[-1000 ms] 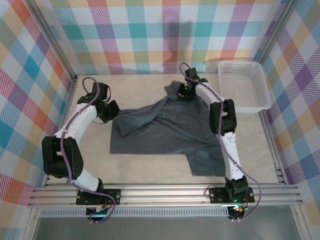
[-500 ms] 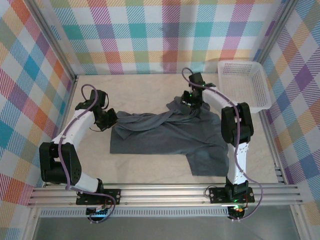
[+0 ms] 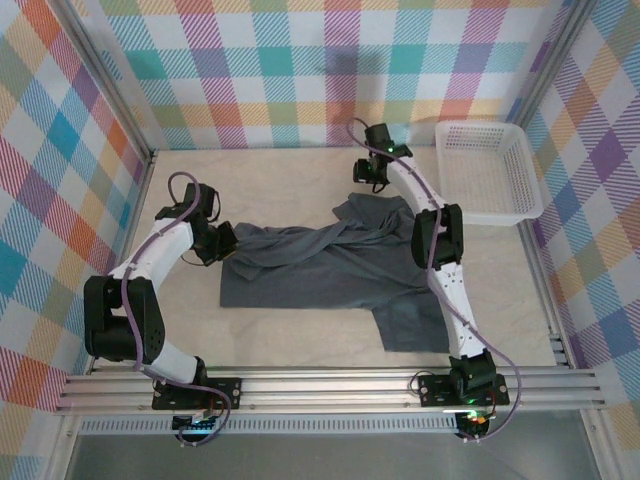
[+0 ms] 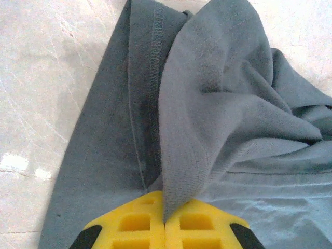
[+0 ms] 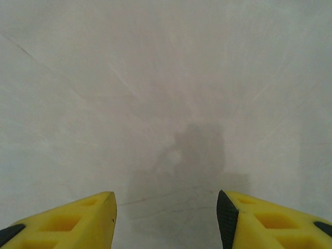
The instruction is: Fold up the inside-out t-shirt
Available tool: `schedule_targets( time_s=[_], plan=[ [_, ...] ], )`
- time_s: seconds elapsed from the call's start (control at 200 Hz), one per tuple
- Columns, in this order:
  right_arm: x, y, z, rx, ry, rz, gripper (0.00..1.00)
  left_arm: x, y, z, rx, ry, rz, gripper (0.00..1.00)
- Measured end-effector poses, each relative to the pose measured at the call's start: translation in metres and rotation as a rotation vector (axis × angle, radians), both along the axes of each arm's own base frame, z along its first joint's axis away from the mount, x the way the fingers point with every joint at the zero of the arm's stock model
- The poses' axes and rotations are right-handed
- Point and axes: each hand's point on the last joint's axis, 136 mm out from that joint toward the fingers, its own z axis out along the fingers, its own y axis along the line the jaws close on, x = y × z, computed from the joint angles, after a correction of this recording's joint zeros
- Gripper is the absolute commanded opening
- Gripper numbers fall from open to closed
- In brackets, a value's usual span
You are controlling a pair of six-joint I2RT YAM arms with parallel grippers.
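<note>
Your shirt (image 3: 320,265) lies rumpled across the middle of the table (image 3: 280,175). Its long axis runs left to right, and one flap reaches toward the near edge at the right end. A twisted ridge of cloth runs along its far side, rising to a bunched peak at the far right.

Your left claw (image 3: 222,243) sits at the shirt's left end. The wrist view shows its yellow fingers pressed together on a raised fold beside a stitched edge.

Your right claw (image 3: 372,175) is spread and holds nothing. It hangs over bare table just beyond the bunched peak, so the shirt lies on its near side. The right arm is the nearer one to that far right corner. I judge you would have to draw it toward yourself to take the cloth.

The basket (image 3: 485,170) stands apart at the far right.
</note>
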Motion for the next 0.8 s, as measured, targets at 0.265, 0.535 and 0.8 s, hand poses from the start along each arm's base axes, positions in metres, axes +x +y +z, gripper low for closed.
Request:
schedule_targets(
  time_s=[0.265,0.535,0.8],
  plan=[
    [-0.062,0.008,-0.008,0.114,0.198,0.064,0.40,0.001,0.000,0.000,0.002,-0.004,-0.004,0.00],
    [-0.087,0.018,-0.006,0.173,0.260,0.079,0.00,-0.001,0.001,-0.005,0.010,-0.001,-0.003,0.00],
    [-0.170,0.009,0.028,0.203,0.242,0.064,0.11,-0.008,0.002,-0.013,0.013,0.023,-0.003,0.00]
  ],
)
